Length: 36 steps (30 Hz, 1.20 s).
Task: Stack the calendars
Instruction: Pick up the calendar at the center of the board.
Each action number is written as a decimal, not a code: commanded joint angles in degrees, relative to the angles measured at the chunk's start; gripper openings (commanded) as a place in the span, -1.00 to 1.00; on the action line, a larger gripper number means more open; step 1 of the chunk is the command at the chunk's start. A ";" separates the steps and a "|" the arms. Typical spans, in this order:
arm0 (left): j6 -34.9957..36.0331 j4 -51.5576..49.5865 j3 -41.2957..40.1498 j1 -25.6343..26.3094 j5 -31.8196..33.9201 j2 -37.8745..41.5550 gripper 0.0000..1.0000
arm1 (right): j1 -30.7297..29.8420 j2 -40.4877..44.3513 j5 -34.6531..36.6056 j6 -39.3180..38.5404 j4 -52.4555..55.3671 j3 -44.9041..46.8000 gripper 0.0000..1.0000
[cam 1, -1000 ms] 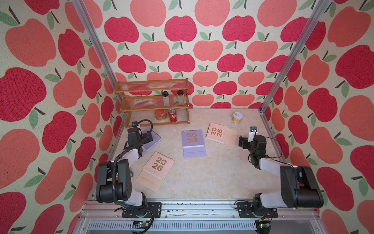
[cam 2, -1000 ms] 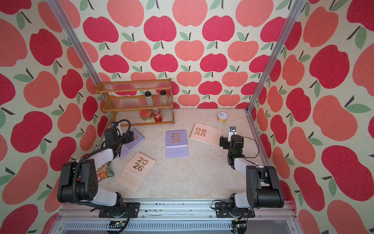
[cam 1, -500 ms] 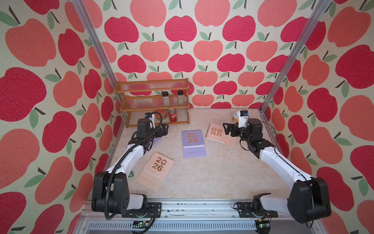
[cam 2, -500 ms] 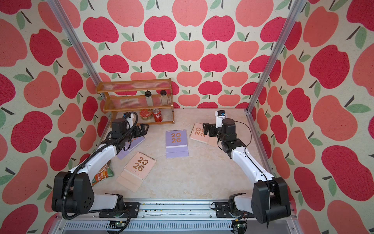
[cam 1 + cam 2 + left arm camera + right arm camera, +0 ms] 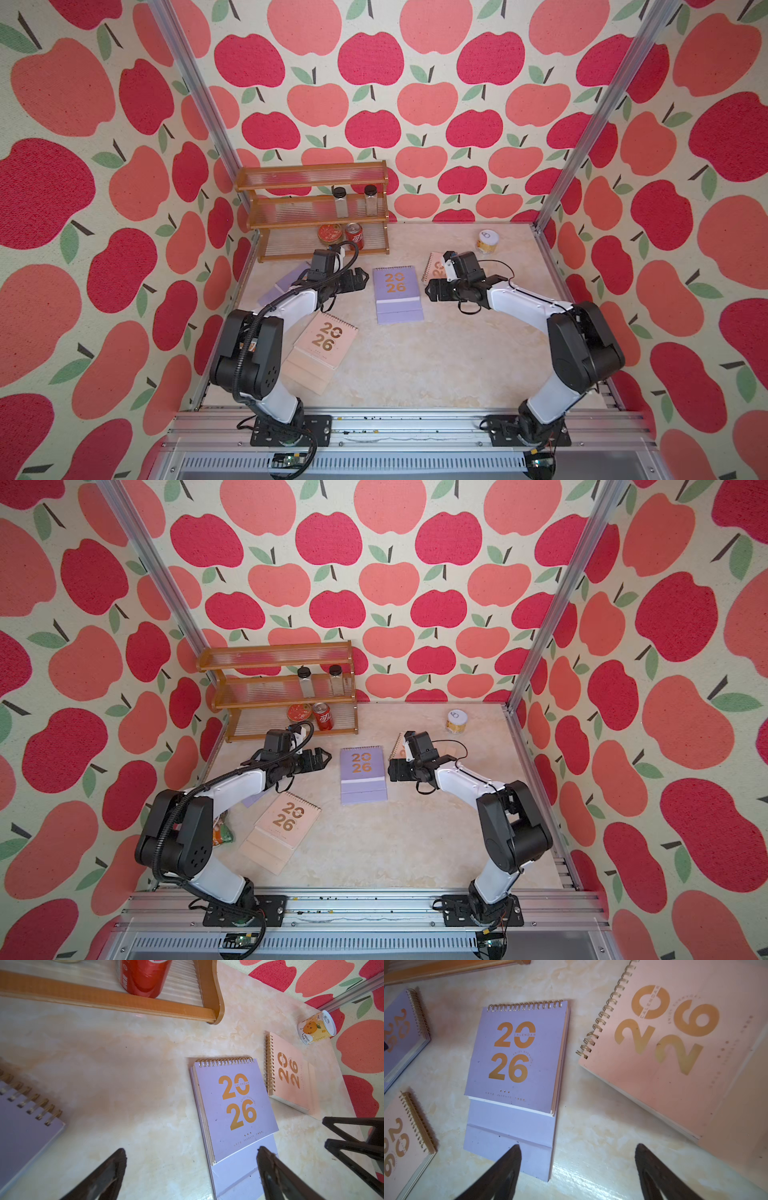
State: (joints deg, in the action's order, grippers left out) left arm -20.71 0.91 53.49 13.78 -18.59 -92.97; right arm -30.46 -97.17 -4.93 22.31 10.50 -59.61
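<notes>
Lavender calendar point(image 5: 397, 293) lies flat in middle of table point(image 5: 457, 365), bare surface round all four edges. We see left hand point(image 5: 360, 279) & right hand point(image 5: 429, 289) flanking it, both spread wide, holding nothing, prob. clear of its edges. Near peach calendar point(image 5: 323, 343) sits by left arm's base. Rear peach calendar point(image 5: 436, 269) & 2nd lavender calendar point(image 5: 280, 286) lie partly under arms. None stacked.

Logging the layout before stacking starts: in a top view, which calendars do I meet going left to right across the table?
far-left lavender calendar → front peach calendar → middle lavender calendar → back peach calendar
</notes>
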 commanded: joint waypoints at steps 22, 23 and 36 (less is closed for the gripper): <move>-4.91 -0.06 8.47 4.45 -5.31 -17.29 0.78 | -2.04 -15.83 -12.07 7.78 -6.12 -6.92 0.50; -5.08 0.16 8.51 4.50 -5.75 -17.63 0.77 | -2.15 -16.15 -12.65 7.97 -6.53 -6.95 0.49; -6.38 1.92 7.44 4.36 -12.04 -18.93 0.65 | -2.39 -14.98 -20.50 10.26 -16.10 -4.98 0.28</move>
State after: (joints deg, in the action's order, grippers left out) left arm -25.93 4.38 61.78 18.15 -28.08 -110.26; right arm -32.25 -112.66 -21.32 31.05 -1.80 -65.87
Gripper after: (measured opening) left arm 0.825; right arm 0.642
